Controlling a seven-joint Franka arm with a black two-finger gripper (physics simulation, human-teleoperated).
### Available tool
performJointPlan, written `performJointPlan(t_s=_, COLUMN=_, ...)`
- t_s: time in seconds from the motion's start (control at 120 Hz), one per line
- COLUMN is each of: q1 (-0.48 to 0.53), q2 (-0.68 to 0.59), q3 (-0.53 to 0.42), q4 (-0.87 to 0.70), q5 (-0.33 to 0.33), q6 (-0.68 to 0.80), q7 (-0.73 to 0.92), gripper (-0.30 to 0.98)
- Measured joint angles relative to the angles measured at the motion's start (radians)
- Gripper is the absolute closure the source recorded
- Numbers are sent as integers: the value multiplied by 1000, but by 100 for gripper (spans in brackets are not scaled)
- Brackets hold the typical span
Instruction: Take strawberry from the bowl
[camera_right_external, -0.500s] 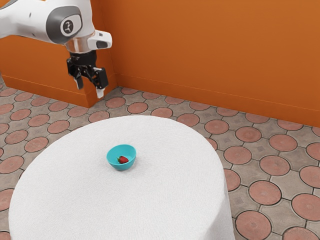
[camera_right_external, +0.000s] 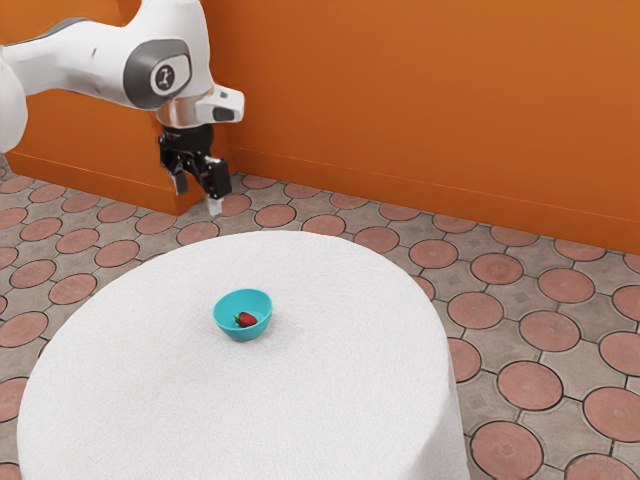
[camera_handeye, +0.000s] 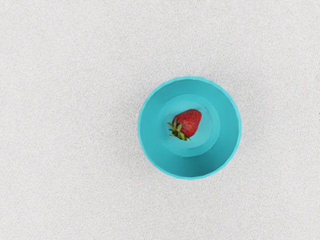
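So the strawberry (camera_right_external: 247, 320) is sitting at the bottom of the teal bowl (camera_right_external: 243, 334), a bit left of center in the exterior view. Bowl's on a round white-covered table (camera_right_external: 330, 410), lower left to lower middle of the frame. Gripper's (camera_right_external: 198, 196) up in the upper left, above the tabletop, jaws spread, nothing between them. Orange wall (camera_right_external: 430, 110) behind.

The bowl (camera_handeye: 227, 145) was turquoise, the strawberry (camera_handeye: 189, 122) red with green leaves, the tablecloth (camera_right_external: 330, 380) white, the wall (camera_right_external: 430, 100) orange, the floor (camera_right_external: 575, 375) pink-circled grey.
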Motion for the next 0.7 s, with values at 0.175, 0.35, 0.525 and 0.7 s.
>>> performJointPlan(t_s=0.175, q1=-3, q2=28, q3=-5, q4=-61, q5=-1, q6=122, q7=331, gripper=0)
performJointPlan(t_s=0.35, q1=11, q2=122, q3=-6, q4=-85, q5=-3, q6=197, q7=566, gripper=0)
performJointPlan(t_s=0.525, q1=10, q2=157, q3=-9, q4=-131, q5=-7, q6=272, q7=732, gripper=0)
performJointPlan(t_s=0.7, q1=8, q2=170, q3=-17, q4=-214, q5=-16, q6=360, q7=827, gripper=0)
